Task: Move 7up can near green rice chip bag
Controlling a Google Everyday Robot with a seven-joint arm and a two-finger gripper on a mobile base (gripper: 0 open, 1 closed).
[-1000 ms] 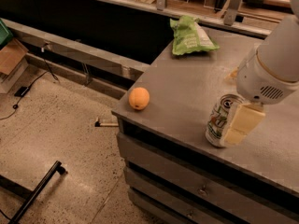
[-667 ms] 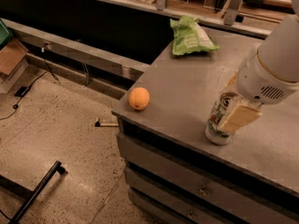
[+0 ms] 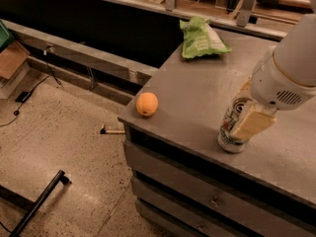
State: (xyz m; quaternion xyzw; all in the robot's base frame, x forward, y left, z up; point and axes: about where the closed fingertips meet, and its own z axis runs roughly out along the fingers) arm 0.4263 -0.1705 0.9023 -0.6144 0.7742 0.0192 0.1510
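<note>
The 7up can (image 3: 230, 128) stands upright on the grey table (image 3: 197, 98) near its front edge. It is silver-white with green lettering. My gripper (image 3: 245, 116) hangs from the white arm at the right and is down at the can, covering its right side and top. The green rice chip bag (image 3: 201, 38) lies flat at the table's far edge, well behind and to the left of the can, apart from it.
A round orange fruit (image 3: 147, 104) sits at the table's front left corner. Drawers (image 3: 207, 201) run under the table front. A railing (image 3: 207, 4) lines the back. A black bar (image 3: 39, 204) lies on the speckled floor at the lower left.
My gripper has closed and still overlaps the can's right side. The can, bag and orange have stayed in place.
</note>
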